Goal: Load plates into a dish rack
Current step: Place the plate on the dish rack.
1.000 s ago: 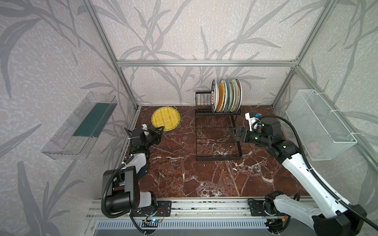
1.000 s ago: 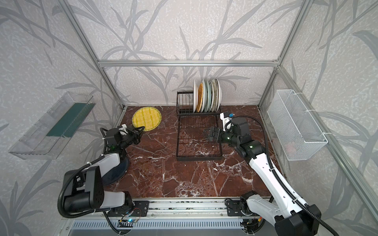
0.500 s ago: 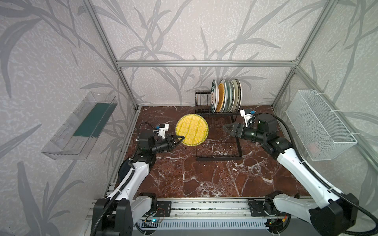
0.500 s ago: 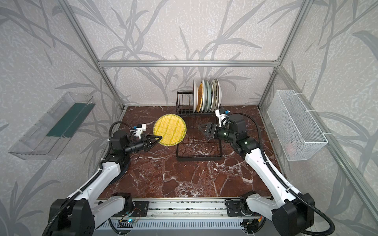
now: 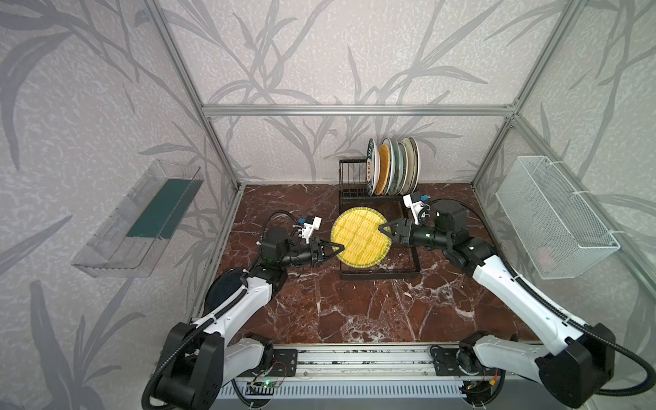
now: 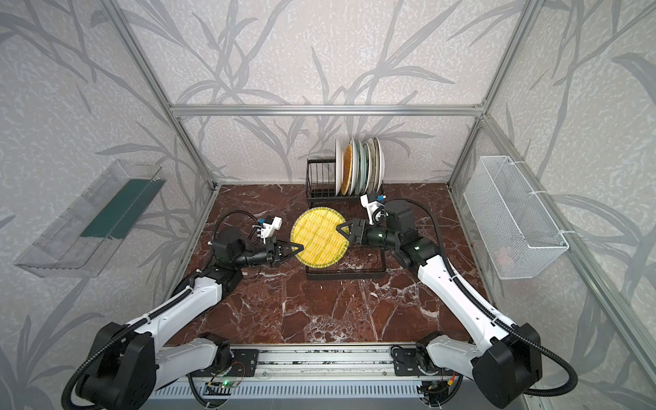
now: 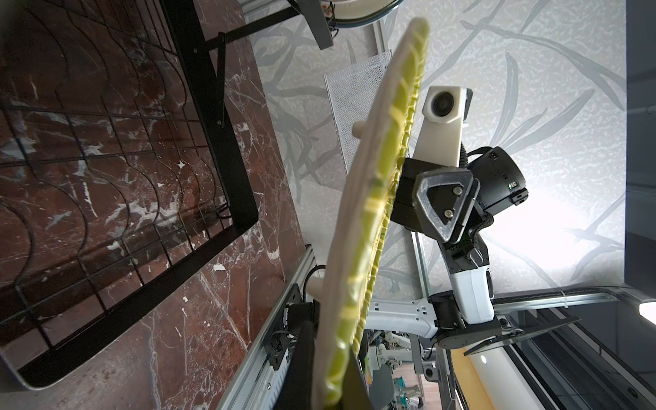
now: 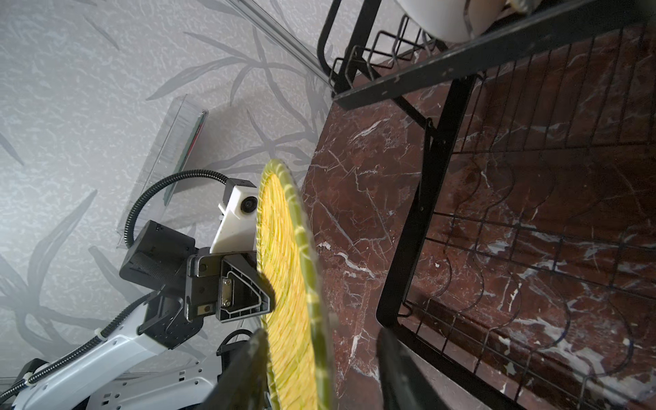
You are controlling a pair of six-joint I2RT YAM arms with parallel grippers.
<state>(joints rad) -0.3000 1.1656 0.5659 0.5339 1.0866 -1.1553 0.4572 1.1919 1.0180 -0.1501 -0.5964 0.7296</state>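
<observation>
A round yellow plate with a woven straw pattern, a pale green rim and a cream underside was held in the air over the middle of the marble table, tilted, above the flat grid tray of the black wire dish rack. The left gripper was clamped tight on the plate's rim at about 8 o'clock. The right gripper reached in at about 3 o'clock with its jaws parted around the rim; the right wrist view showed one finger standing clear of the plate's underside. At 12 o'clock on the table, the racked plates stood upright side by side in the rack's slot bars, white, orange, pale teal and cream. At 8 o'clock, a black plate lay flat, partly under the left arm
</observation>
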